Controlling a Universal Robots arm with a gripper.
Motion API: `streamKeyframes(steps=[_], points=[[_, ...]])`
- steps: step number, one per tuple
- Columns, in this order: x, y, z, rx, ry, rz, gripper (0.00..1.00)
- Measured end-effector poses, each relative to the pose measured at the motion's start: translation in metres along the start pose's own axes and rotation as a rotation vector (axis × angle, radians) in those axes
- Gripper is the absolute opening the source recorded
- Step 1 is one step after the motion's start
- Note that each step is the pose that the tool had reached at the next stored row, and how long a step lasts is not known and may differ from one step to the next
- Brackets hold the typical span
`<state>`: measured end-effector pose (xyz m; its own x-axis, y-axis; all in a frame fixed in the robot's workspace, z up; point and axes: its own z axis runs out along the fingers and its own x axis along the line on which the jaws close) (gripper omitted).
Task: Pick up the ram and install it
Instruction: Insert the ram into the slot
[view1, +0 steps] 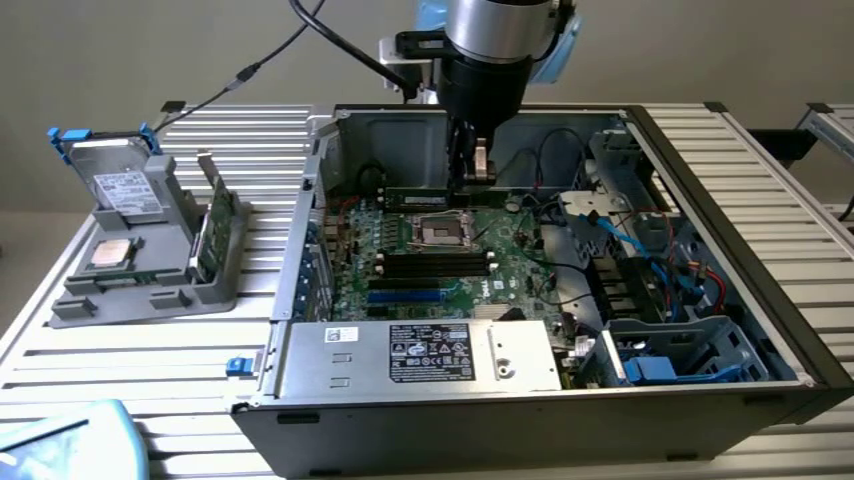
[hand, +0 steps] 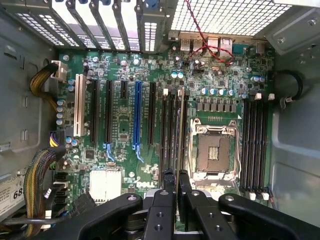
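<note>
The ram (view1: 420, 197) is a thin green stick with a white label, lying level just above the motherboard (view1: 501, 255) behind the processor socket (view1: 438, 232). My gripper (view1: 474, 180) reaches down into the open computer case and is shut near the middle of the ram. In the wrist view the black fingers (hand: 166, 182) pinch the ram (hand: 173, 150) edge-on, lined up with the dark memory slots (hand: 163, 130) next to the socket (hand: 212, 152). I cannot tell whether the stick rests in a slot.
A grey holder (view1: 80, 305) at the exterior view's left carries a boxy drive (view1: 123, 188), a square silver chip (view1: 110, 255) and another upright green board (view1: 214, 230). Inside the case sit the power supply (view1: 427, 355), blue drive cages (view1: 667, 360) and loose cables (view1: 607, 235).
</note>
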<state>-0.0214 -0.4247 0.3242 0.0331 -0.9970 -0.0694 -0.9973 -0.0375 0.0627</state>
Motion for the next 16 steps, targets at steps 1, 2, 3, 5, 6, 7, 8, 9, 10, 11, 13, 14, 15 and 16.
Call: streamKeyframes(steps=[1,2,3,5,6,7,8,9,10,11,13,14,15,16], points=[[0.0,0.0,0.0,0.0,0.0,0.0,0.14],[0.0,0.0,0.0,0.0,0.0,0.0,0.14],[0.0,0.0,0.0,0.0,0.0,0.0,0.14],[0.0,-0.0001,0.0005,0.0,0.0,0.0,0.14],[-0.001,-0.0002,0.0021,0.0002,0.0002,0.0,0.14],[-0.001,-0.0003,0.0039,0.0002,0.0007,0.0,0.14],[-0.002,-0.0005,0.0058,0.0003,0.001,0.0,0.14],[-0.003,-0.0006,0.0077,0.0002,0.0014,0.0,0.14],[-0.004,-0.0007,0.0096,0.0003,0.002,0.0,0.14],[-0.005,-0.0009,0.0115,0.0002,0.0028,0.0,0.14],[-0.006,-0.0011,0.0152,0.0002,0.0031,0.0,0.14],[-0.006,-0.0012,0.0171,0.0002,0.0031,-0.001,0.14],[-0.007,-0.0012,0.0188,0.0002,0.0031,-0.001,0.14],[-0.007,-0.0012,0.0205,0.0,0.0035,-0.002,0.14]])
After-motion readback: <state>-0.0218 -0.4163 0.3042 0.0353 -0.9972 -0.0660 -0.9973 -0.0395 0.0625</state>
